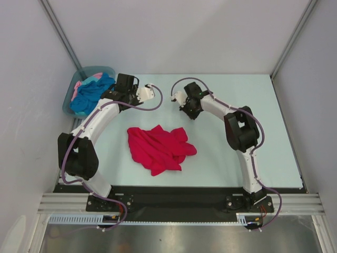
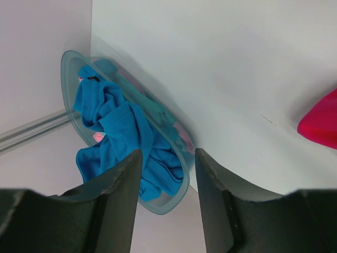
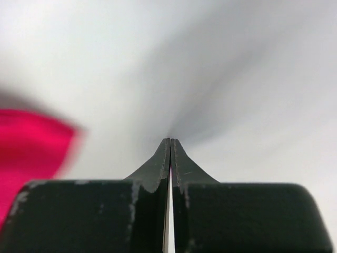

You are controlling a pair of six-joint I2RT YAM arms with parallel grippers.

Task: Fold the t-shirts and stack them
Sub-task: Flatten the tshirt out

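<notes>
Right gripper [image 3: 170,145], tips together, beyond red t-shirt [image 1: 158,147], bare tabletop [image 1: 253,105] all around.

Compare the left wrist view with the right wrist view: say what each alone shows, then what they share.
Only the left wrist view: the grey-teal plastic tub holding the crumpled turquoise-blue cloth t-shirt and scraps of the pale pink cloth t-shirt, seen past the open left gripper. Only the right wrist view: the right gripper, shut with nothing between its fingers. Both: an edge of the crimson-red cloth t-shirt and the pale table surface.
</notes>
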